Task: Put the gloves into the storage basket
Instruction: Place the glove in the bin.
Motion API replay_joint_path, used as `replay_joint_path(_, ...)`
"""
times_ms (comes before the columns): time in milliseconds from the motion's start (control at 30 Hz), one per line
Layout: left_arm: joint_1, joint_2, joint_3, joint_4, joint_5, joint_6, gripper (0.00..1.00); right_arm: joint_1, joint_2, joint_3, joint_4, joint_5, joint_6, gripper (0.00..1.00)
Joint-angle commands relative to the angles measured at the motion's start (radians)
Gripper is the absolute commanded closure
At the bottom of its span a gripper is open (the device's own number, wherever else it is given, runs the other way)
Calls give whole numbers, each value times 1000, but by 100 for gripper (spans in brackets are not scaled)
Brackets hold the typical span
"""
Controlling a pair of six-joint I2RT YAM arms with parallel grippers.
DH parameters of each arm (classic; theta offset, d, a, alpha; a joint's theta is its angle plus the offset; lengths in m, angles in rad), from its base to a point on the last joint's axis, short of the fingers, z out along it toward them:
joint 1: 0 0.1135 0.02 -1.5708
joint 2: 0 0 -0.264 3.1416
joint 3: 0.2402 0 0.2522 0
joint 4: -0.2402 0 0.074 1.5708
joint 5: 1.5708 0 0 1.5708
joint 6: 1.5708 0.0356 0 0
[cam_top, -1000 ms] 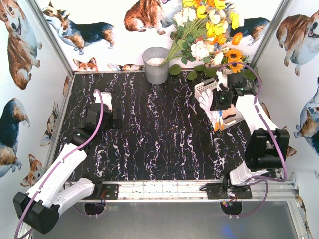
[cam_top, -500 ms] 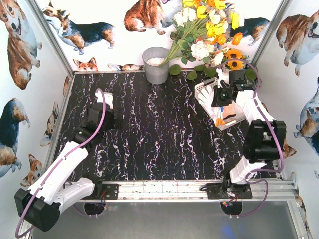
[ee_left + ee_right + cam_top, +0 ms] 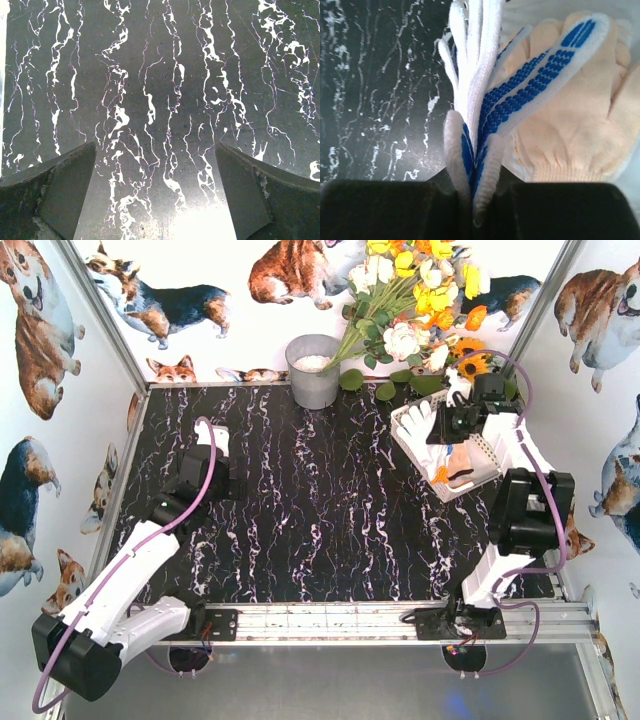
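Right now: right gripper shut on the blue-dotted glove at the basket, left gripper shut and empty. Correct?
No: the left gripper is open, not shut; the left wrist view shows it spread wide, empty. Right gripper shut on the blue-dotted glove at the basket.

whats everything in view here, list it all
storage basket: one, white lattice, far right of table
dotted glove: one or a pair, white with blue dots, held over the basket
cream glove: one, cream, in basket
bucket: one, grey metal, far edge
flowers: one bunch, yellow, white and orange, far right
table: one, black marble
left gripper: open, over bare table
right gripper: shut on dotted glove
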Motion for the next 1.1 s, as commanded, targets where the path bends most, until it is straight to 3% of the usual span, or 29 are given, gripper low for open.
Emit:
replay_joint_path(0,15,6,0,6,-1,6,0,-10,19,71,32,-183,34,100)
replay_joint_path(367,16,-2,-2,9,15,5,0,-3,-14,40,22,-390,63,100)
replay_joint_path(733,15,1,-2,10,12,6,0,6,82,98,-52,-271,11,100)
replay_joint_path(1067,16,5,-2,12,13,9,0,32,100,116,-82,-294,2,100)
